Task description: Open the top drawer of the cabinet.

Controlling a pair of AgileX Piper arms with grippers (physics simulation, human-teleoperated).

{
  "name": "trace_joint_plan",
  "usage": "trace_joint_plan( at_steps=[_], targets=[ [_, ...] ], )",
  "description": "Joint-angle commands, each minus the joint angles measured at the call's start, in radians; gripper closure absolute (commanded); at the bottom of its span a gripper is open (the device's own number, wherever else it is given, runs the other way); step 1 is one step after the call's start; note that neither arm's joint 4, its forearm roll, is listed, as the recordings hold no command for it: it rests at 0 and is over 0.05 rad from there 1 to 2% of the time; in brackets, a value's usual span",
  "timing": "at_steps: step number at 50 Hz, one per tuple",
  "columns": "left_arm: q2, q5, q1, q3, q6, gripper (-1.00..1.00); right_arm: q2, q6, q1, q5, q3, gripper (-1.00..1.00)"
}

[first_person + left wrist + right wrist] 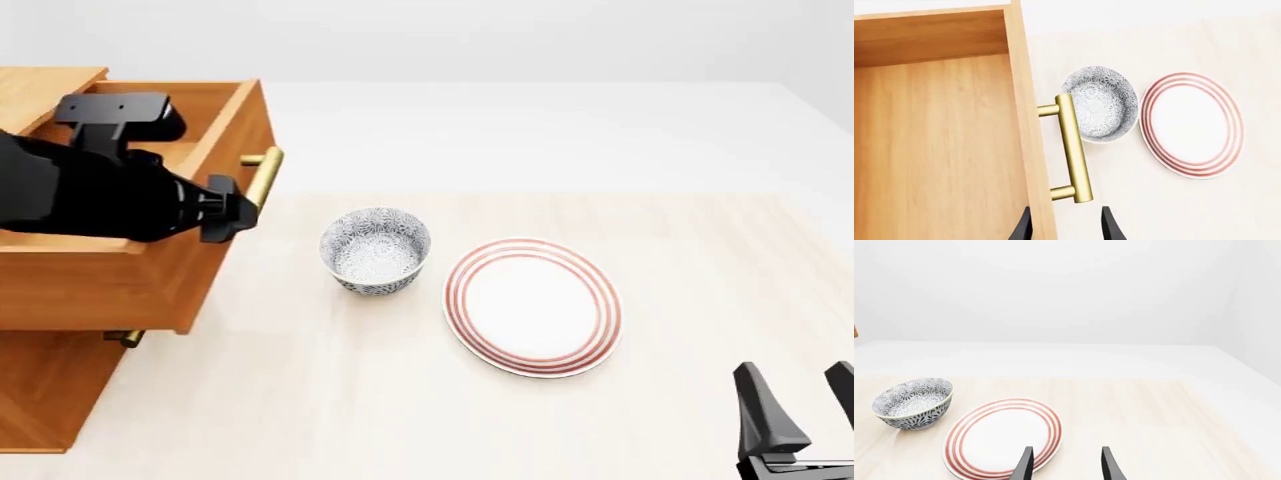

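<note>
At the front panel of the pulled-out top drawer [200, 140], the left gripper [1066, 226] has fingers apart straddling the panel near one end of the brass handle, cabinet [54, 395] below, right gripper [801, 405] apart, far off.

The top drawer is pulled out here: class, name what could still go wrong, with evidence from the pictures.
1. The top drawer juts well out of the cabinet; further pulling might drag it off its runners.
2. The left gripper has open fingers beside the brass handle, so a careless move could knock it.
3. The bowl stands close under the handle; a swinging arm might hit it, or the plate.
</note>
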Motion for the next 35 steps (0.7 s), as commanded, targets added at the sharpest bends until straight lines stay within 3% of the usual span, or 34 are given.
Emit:
trace_joint_plan(
  at_steps=[1,35],
  targets=[
    [0.014,-0.009,-0.043,0.007,-0.003,-1.0,0.0,0.0,0.0,0.0,0.0,-1.0],
    [0.034,-0.014,-0.15,-0.034,-0.013,-1.0,-0.001,0.0,0.0,0.0,0.0,-1.0]
  ],
)
